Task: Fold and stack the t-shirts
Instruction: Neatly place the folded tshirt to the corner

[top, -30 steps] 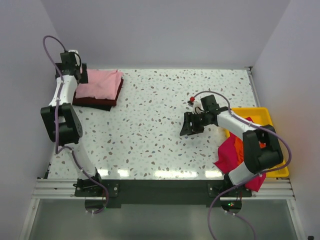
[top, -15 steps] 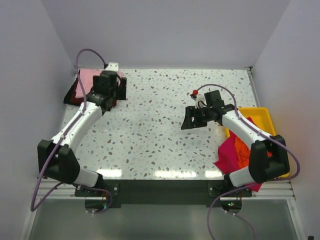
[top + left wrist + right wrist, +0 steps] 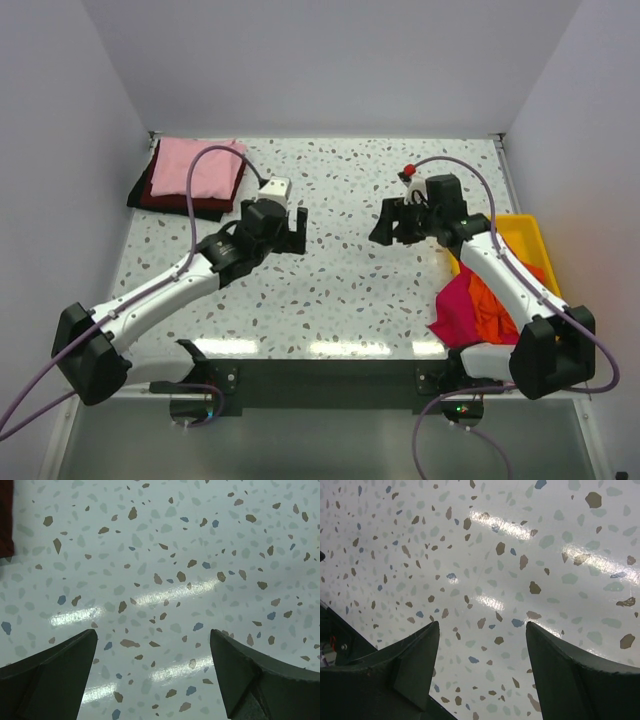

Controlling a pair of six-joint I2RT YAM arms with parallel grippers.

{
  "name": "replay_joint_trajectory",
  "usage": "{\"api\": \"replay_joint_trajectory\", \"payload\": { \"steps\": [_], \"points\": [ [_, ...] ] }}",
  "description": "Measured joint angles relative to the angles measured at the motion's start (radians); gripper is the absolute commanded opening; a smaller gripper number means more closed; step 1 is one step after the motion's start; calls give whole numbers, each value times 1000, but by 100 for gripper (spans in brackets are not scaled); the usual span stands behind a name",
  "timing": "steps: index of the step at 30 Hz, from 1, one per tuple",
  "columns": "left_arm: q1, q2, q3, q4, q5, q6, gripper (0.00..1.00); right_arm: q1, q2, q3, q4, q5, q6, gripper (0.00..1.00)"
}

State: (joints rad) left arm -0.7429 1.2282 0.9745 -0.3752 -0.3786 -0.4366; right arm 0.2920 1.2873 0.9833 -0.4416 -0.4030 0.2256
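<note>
Spread wide, empty at left fingers (image 3: 297, 230); parted, empty at right fingers (image 3: 385, 222); speckled tabletop (image 3: 340, 290) between. Seen whole only from above: folded pale pink t-shirt (image 3: 195, 168) atop maroon t-shirt (image 3: 160, 197), back-left of left fingers; magenta t-shirt (image 3: 455, 302) and orange t-shirt (image 3: 487, 300) spilling from yellow tray (image 3: 515, 228), right of right fingers.

1 high rear camera overlooks the whole table (image 3: 340, 290); 2 wrist cameras face that same tabletop from close.

No legible text, label, brand, number or sign anywhere in view.
</note>
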Motion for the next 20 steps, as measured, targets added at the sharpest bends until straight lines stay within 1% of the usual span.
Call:
{"api": "replay_joint_trajectory", "payload": {
  "steps": [5,11,20],
  "points": [
    [-5,-33,-1,-3,-32,-21,100,0,-23,0,6,20,16,74],
    [-6,-114,-1,-3,-79,-18,100,0,-52,-1,1,32,21,74],
    [-6,-154,-1,-11,-100,-17,100,0,-85,-2,0,47,25,75]
  ]
}}
